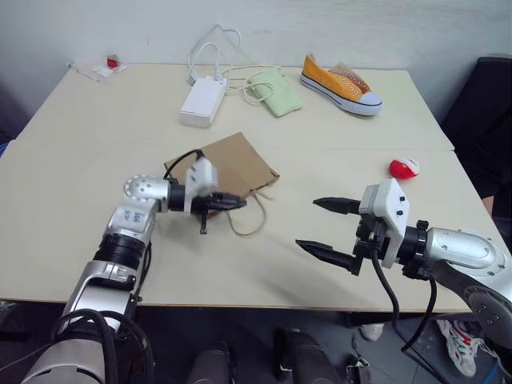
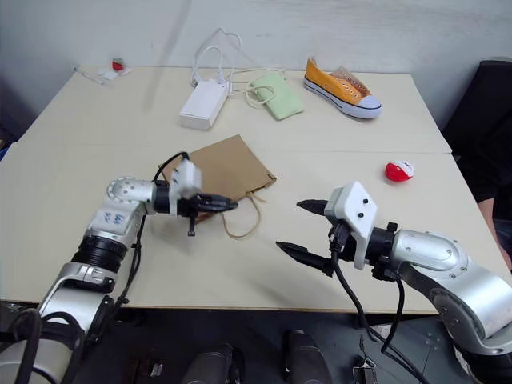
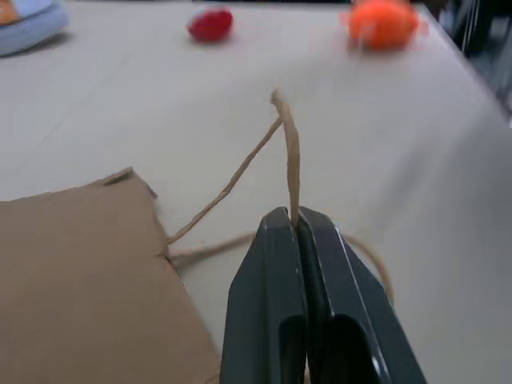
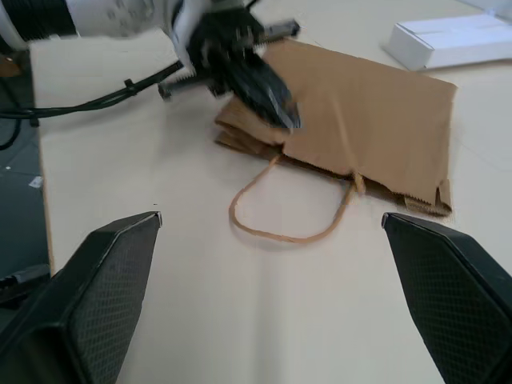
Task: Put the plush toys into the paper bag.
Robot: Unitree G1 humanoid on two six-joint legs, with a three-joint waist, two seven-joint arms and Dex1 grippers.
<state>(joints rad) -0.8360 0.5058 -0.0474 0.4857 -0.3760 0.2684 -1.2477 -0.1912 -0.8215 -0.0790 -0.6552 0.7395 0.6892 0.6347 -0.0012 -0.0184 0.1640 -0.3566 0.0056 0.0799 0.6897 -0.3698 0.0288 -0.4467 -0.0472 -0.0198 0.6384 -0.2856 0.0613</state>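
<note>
Right gripper (image 1: 326, 230), black tapered fingers spread wide, hovers over the pale matte table (image 1: 72, 240). Left gripper (image 3: 298, 228) is pinched on a thin twine handle (image 3: 288, 152) of the flat brown kraft paper bag (image 1: 236, 164). The round red-and-white plush (image 1: 404, 168) lies near the table's right edge, the orange plush (image 3: 382, 22) nearer the robot. Farther back: green cloth pouch (image 1: 276, 92), orange canvas sneaker (image 1: 340, 84), white wall (image 1: 120, 24).

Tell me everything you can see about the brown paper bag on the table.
The paper bag is plain brown kraft paper, lying flat and folded shut on the beige table, its mouth toward the robot. Two thin beige twine handles come off that edge: one loop rests on the tabletop, the other is pinched in the shut left gripper. The open right gripper stands apart.
</note>
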